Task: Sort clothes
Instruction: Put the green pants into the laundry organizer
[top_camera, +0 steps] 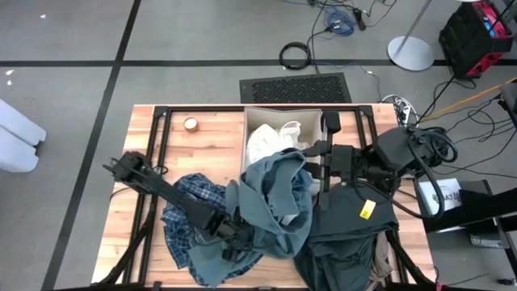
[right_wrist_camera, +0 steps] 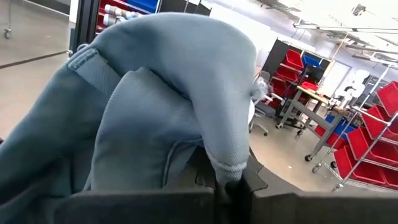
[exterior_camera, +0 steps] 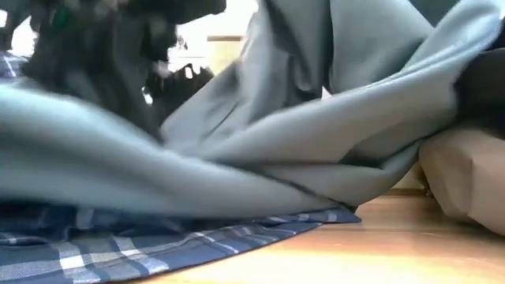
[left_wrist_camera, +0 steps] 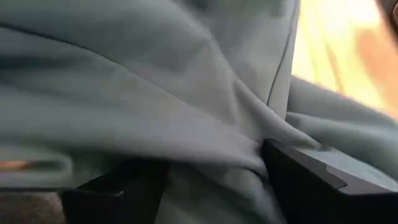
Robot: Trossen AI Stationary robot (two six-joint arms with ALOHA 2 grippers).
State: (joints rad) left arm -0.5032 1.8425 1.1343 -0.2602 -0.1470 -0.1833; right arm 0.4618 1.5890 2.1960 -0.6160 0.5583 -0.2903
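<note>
The big soft teal-green garment [top_camera: 279, 206] hangs in a long band, running from the raised right gripper, in front of the open-topped beige square fabric box [top_camera: 266, 121] at the table's far middle, down toward the near edge. The right gripper [top_camera: 321, 166] is held high above the table, with its fingers pinched tight on a fold of the teal cloth; its wrist view shows a hem squeezed between them. The left gripper [top_camera: 230, 236] is at the other end of the band, well away from the box toward the near edge, fingers spread wide with teal cloth lying loose across them. So the garment's length stretches between the two grippers, and only the right one has hold. The blue-and-white plaid garment [top_camera: 187, 217] lies under the left arm, farther from the box.
</note>
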